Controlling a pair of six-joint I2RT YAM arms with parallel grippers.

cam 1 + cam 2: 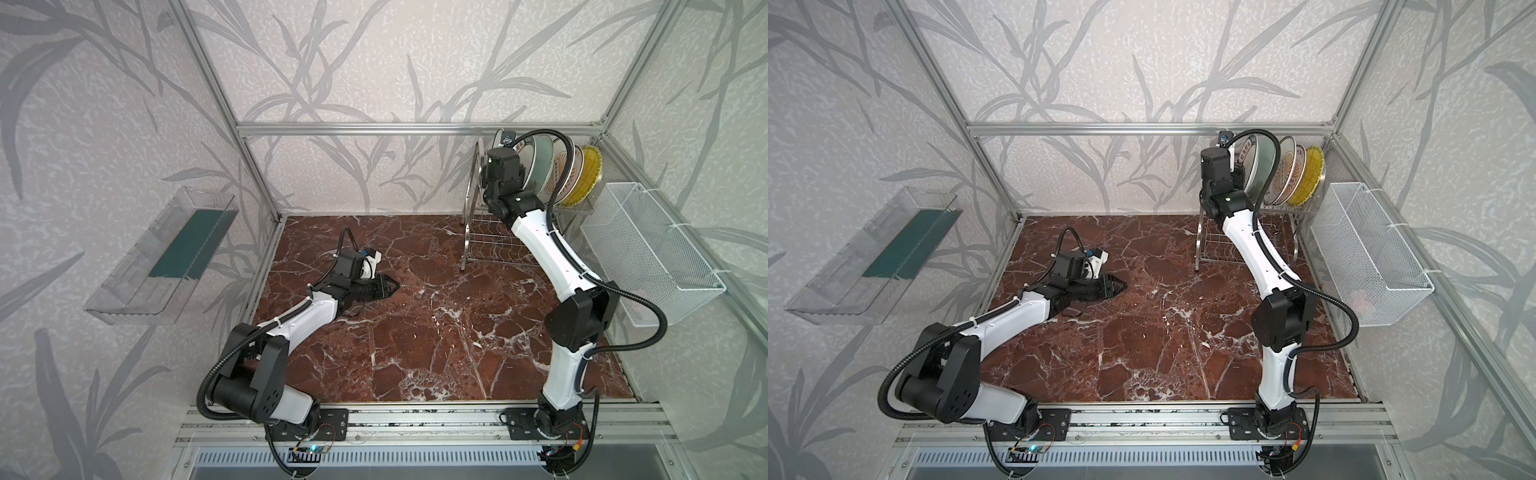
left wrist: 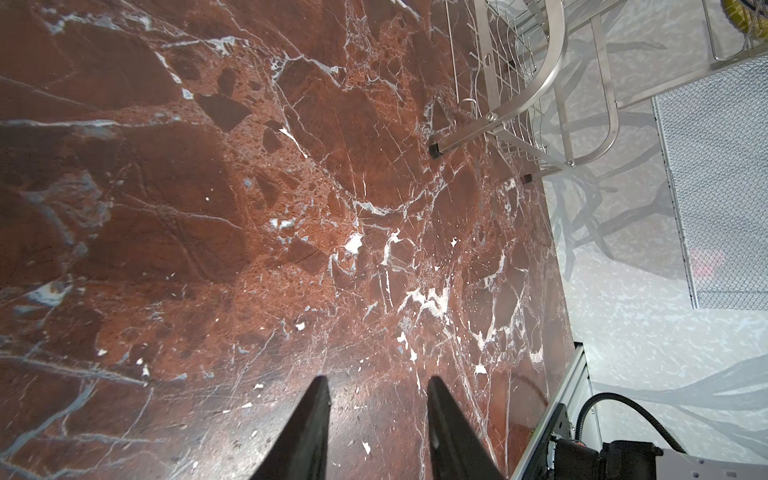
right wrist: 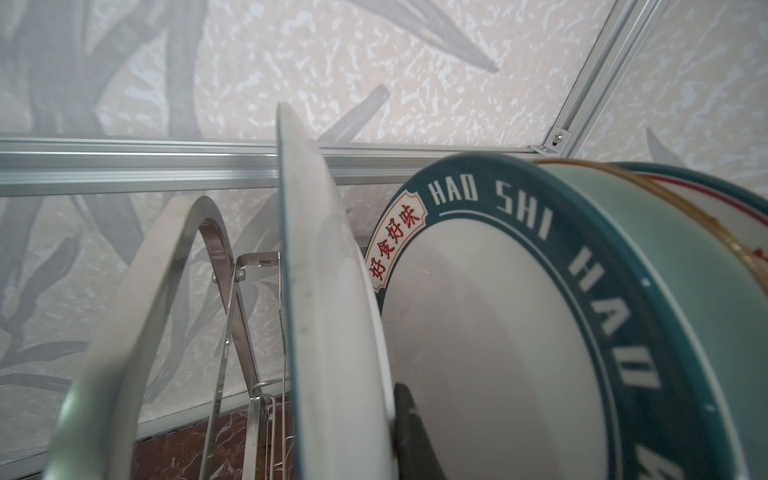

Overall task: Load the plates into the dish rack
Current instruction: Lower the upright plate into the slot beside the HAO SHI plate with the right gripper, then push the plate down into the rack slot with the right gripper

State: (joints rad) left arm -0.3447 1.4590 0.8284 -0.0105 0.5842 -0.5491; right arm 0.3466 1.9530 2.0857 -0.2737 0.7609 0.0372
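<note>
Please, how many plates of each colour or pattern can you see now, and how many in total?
Sunburst plates: 2
Green plate: 1
Yellow plate: 1
Lettered plate: 1
White plate, in the right gripper: 1
Total: 6

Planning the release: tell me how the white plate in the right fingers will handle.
The white plate looks glazed and rigid: probably slippery, chip-prone against the lettered plate. Upright on edge at the dish rack, it may roll or tip.
</note>
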